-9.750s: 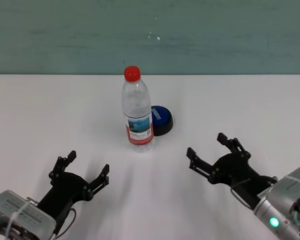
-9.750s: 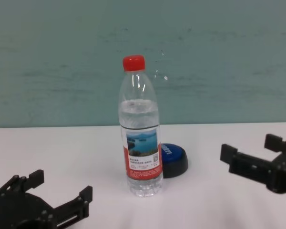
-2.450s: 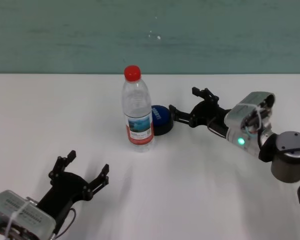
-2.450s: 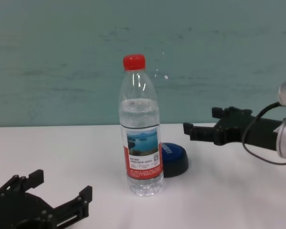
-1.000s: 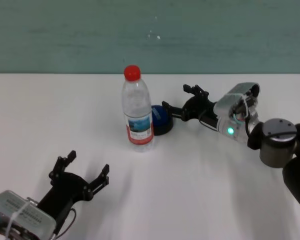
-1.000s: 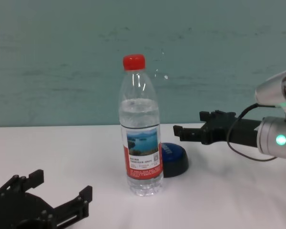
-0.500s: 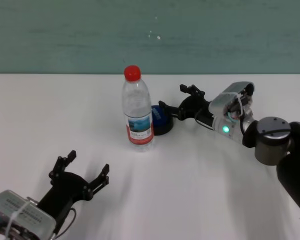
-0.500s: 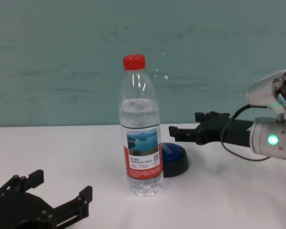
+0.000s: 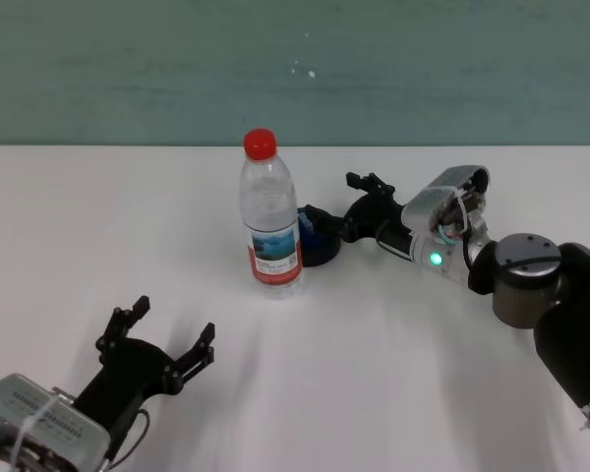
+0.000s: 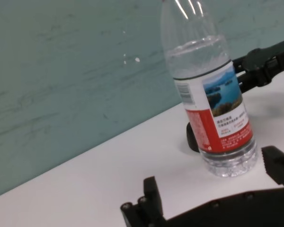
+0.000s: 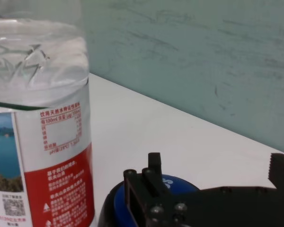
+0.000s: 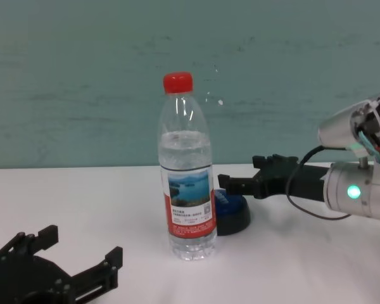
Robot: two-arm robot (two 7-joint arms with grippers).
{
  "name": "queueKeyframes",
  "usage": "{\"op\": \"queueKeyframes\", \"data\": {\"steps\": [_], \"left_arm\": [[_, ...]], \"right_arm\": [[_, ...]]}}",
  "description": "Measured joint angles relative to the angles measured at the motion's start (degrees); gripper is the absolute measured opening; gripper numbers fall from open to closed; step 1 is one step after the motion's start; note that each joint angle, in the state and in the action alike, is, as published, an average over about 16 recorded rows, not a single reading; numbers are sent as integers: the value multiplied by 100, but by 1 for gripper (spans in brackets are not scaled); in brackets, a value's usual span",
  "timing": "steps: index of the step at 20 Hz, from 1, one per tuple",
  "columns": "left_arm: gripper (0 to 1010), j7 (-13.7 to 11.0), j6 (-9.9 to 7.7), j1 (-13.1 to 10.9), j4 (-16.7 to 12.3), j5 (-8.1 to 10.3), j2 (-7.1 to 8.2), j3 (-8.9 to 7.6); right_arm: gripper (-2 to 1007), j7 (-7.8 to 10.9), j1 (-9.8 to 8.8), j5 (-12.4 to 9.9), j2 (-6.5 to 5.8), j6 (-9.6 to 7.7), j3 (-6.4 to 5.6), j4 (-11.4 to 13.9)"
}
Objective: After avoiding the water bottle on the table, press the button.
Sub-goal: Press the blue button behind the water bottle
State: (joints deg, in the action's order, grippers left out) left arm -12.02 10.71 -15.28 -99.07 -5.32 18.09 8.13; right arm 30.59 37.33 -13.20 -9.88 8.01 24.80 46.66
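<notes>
Behind water bottle (image 9: pixel 270 211): button (image 9: pixel 320 246) half hidden under right hand (image 9: pixel 334 208).

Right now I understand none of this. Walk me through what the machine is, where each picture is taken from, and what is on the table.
This is a two-armed robot. One picture comes from its head, one from its chest, one from each wrist. On the white table stands an upright water bottle, and behind it lies a blue button. The right gripper reaches over the button from the bottle's right side, fingers open, holding nothing. The left gripper rests open near the table's front edge, also holding nothing.
</notes>
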Motion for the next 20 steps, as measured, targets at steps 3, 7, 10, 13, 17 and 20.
{"op": "queueKeyframes", "data": {"steps": [3,7,10,13,17,20], "left_arm": [[1000,0,0,0,0,0,0,0],[1000,0,0,0,0,0,0,0],[1000,0,0,0,0,0,0,0],[1000,0,0,0,0,0,0,0],[1000,0,0,0,0,0,0,0],[1000,0,0,0,0,0,0,0]], "right_arm": [[1004,7,35,19,35,27,-6,-117],[1004,10,76,44,75,60,-22,-263],[1004,10,107,66,107,86,-34,-375],[1004,10,136,93,138,110,-46,-474],[1004,10,157,131,170,129,-58,-551],[1004,4,148,153,179,129,-72,-533]]}}
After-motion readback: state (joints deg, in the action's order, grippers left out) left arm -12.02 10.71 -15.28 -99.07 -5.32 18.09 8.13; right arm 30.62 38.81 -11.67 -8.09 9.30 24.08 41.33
